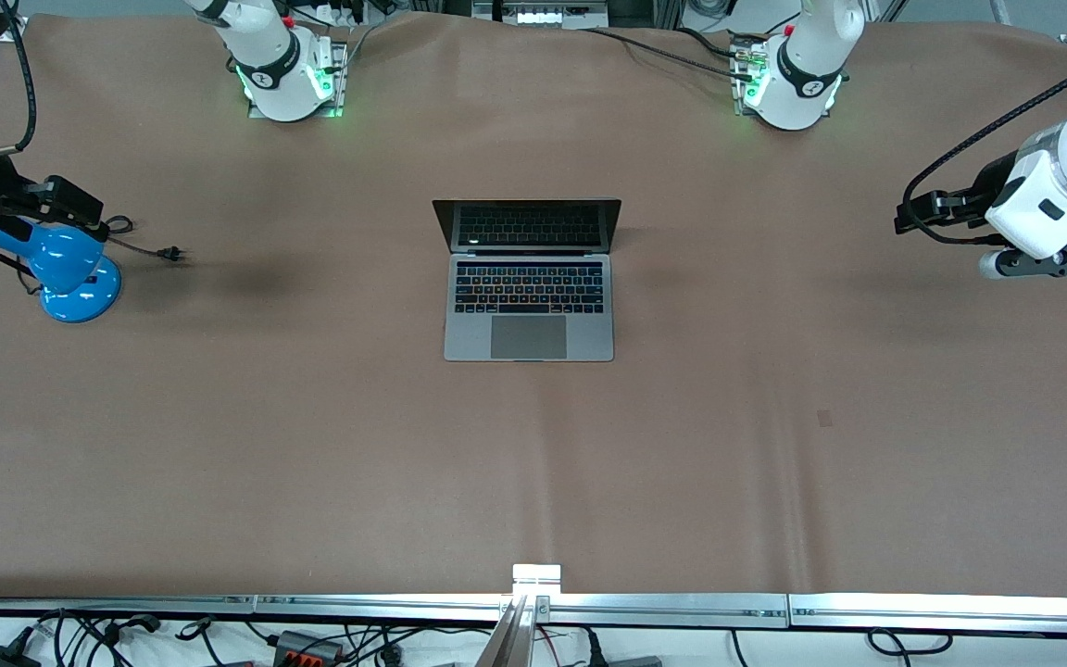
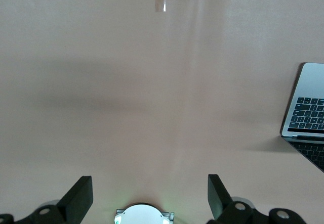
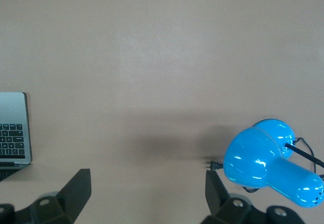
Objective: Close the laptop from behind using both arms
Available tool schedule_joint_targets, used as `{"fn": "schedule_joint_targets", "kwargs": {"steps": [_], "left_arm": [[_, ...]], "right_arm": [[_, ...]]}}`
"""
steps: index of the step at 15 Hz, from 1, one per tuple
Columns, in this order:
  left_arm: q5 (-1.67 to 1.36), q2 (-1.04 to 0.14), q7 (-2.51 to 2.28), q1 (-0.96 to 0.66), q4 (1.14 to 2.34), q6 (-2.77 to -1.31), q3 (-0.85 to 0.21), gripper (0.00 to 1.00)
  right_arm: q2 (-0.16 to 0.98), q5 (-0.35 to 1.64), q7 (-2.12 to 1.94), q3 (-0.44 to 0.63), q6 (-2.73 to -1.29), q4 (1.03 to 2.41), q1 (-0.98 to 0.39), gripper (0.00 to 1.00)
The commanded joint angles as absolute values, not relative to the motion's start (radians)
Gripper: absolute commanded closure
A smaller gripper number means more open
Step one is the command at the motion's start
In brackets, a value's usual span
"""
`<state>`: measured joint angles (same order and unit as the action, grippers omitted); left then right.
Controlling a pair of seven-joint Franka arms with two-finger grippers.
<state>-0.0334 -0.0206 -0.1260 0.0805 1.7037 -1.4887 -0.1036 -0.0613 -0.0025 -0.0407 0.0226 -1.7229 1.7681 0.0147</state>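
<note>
The space-grey laptop (image 1: pixel 529 278) stands open in the middle of the brown table, its dark screen upright and facing the front camera. Its edge shows in the left wrist view (image 2: pixel 306 107) and in the right wrist view (image 3: pixel 12 128). My left gripper (image 1: pixel 915 215) hangs open and empty over bare table at the left arm's end, well apart from the laptop; its fingers spread wide in its wrist view (image 2: pixel 149 181). My right gripper (image 1: pixel 80 208) hangs open and empty over the right arm's end, wide apart in its wrist view (image 3: pixel 147 176).
A blue desk lamp (image 1: pixel 70 273) lies at the right arm's end under the right gripper, its black plug (image 1: pixel 172 252) on the table toward the laptop; both show in the right wrist view (image 3: pixel 268 166). A small mark (image 1: pixel 824 418) is on the cloth. The arm bases (image 1: pixel 288 79) stand farthest from the camera.
</note>
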Motion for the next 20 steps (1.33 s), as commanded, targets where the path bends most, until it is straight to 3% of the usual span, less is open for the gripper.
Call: {"fn": "schedule_joint_targets", "kwargs": {"steps": [1, 3, 4, 5, 6, 7, 8, 15, 20], "left_arm": [[-0.003, 0.002, -0.11, 0.095, 1.721, -1.497, -0.118, 0.0], [-0.003, 0.002, -0.104, 0.095, 1.721, -1.496, -0.118, 0.0], [-0.005, 0.002, -0.097, 0.095, 1.721, -1.487, -0.117, 0.0], [-0.008, 0.002, -0.092, 0.095, 1.72, -1.473, -0.117, 0.2], [-0.008, 0.005, -0.094, 0.095, 1.718, -1.456, -0.12, 0.68], [-0.003, 0.003, -0.103, 0.094, 1.718, -1.453, -0.118, 0.95], [-0.005, 0.0, -0.101, 0.095, 1.718, -1.45, -0.114, 0.99], [-0.003, -0.005, -0.086, 0.095, 1.718, -1.437, -0.117, 0.99], [-0.124, -0.008, -0.032, 0.077, 1.771, -1.393, -0.136, 0.99]], "right_arm": [[-0.078, -0.014, -0.04, 0.014, -1.707, 1.778, 0.023, 0.0], [-0.077, -0.015, -0.04, 0.014, -1.706, 1.775, 0.021, 0.0], [-0.077, -0.015, -0.043, 0.014, -1.704, 1.775, 0.021, 0.13], [-0.077, -0.015, -0.055, 0.012, -1.697, 1.775, 0.021, 0.61], [-0.077, -0.015, -0.054, 0.011, -1.675, 1.773, 0.02, 0.94], [-0.077, -0.015, -0.051, 0.011, -1.655, 1.77, 0.02, 1.0], [-0.075, -0.015, -0.043, 0.011, -1.651, 1.764, 0.02, 1.0], [-0.066, -0.002, -0.037, 0.009, -1.603, 1.766, 0.015, 1.0], [-0.002, 0.034, -0.037, 0.008, -1.503, 1.782, -0.119, 1.0]]}}
